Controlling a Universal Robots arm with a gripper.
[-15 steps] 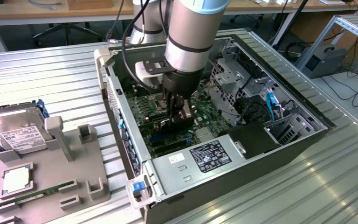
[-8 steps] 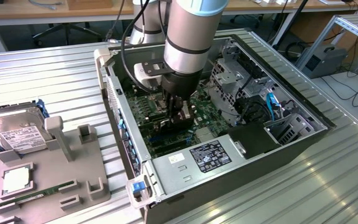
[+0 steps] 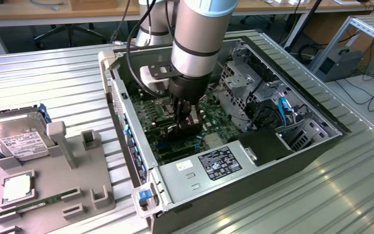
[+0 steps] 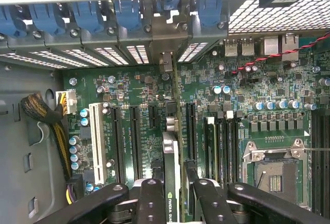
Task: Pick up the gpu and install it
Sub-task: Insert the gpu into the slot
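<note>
1. We saw the gpu [image 4: 171, 167] standing on edge between the fingers [image 4: 150, 203], over the motherboard [image 4: 134, 95] slots.
2. We found the gripper [image 3: 188, 119] clamped on the card's upper edge, one finger on each face.
3. Around the fingers lay the open computer case [image 3: 317, 141]; outside it, a hard drive [image 3: 18, 139] rested in a grey holder [image 3: 76, 190].

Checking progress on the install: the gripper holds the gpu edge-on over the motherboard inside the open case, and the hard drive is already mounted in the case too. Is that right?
Not quite. The hard drive isn't in the case; the exterior view shows it standing in the grey holder outside, on that view's left. The rest holds: the gripper grips the gpu edge-on over the motherboard.
</note>
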